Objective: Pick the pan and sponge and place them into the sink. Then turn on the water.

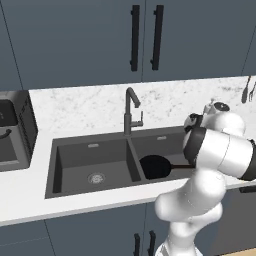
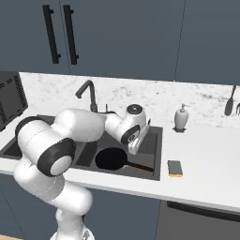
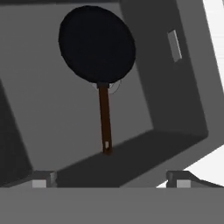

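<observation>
gripper (image 3: 112, 177) poised over the sink's (image 1: 75, 165) right basin, fingers spread wide and holding nothing, above the frying pan (image 3: 97, 44) lying in that basin; sponge (image 2: 175, 168) on counter beside sink.

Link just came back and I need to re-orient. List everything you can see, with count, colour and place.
pan: 1, black, in the right basin, handle toward the right wall
sponge: 1, yellow with dark top, on the counter right of the sink
sink: 1, dark grey, two basins, set in the counter
faucet: 1, dark, behind the sink, no stream visible
soap dispenser: 1, white, at the backsplash
black appliance: 1, left of the sink
gripper: 1, open, empty, above the pan handle
</observation>
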